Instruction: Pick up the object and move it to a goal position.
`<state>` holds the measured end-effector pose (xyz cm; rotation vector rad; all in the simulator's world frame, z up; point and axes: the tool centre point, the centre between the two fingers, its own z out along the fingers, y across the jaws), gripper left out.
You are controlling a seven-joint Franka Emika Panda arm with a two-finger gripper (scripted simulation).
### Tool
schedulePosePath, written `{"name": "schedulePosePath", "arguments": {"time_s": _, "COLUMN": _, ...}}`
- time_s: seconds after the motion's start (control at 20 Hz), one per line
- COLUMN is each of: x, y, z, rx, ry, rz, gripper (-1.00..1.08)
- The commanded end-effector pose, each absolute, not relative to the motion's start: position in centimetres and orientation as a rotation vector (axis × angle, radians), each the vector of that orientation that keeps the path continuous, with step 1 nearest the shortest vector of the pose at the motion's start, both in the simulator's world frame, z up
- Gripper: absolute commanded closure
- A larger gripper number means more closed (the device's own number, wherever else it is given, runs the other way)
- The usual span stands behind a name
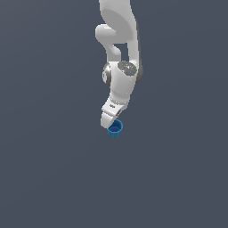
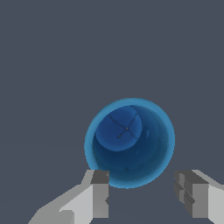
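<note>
Directly below the white arm point(image 1: 119, 67), a small blue cup point(image 1: 115, 128) stands upright on a plain grey floor point(image 1: 44, 178), near the middle of the exterior view. The gripper point(image 1: 108, 123) hangs just over the cup, touching or nearly touching its rim on the exterior view's left; contact cannot be confirmed.

From the wrist view, the cup point(image 2: 129, 142) shows its hollow mouth and darker inner base. Two grey fingers point(image 2: 99, 192) are spread apart, with the gripper point(image 2: 145, 192) centred only slightly to one side of the cup. One finger overlaps the cup's rim in this view; the other stands clear of it. Nothing is pinched.

Judging from this, the step in hand is lining up for the grasp. To do it well, the gripper should probably shift until one wall of the cup sits squarely between the fingers, then go lower so the pads meet the wall below the rim, closing gently so the light cup does not tip or squirt away.

Nothing else appears on the floor, and no goal marker shows in either view.
</note>
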<state>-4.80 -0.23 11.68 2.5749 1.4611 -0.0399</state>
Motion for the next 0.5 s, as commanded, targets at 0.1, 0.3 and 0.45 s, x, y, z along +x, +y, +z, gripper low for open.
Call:
{"name": "schedulePosePath", "arguments": {"time_s": 0.1, "x": -5.9, "y": 0.2, "z": 10.9, "rx": 2.421, "ry": 1.679, "rz": -0.059, "gripper": -0.2}}
{"name": "schedulePosePath", "arguments": {"time_s": 0.3, "x": -6.7, "y": 0.6, "z": 10.3, "rx": 2.298, "ry": 1.831, "rz": -0.073, "gripper": -0.2}}
{"name": "schedulePosePath", "arguments": {"time_s": 0.45, "x": -7.2, "y": 0.9, "z": 9.9, "rx": 2.222, "ry": 1.917, "rz": -0.081, "gripper": -0.2}}
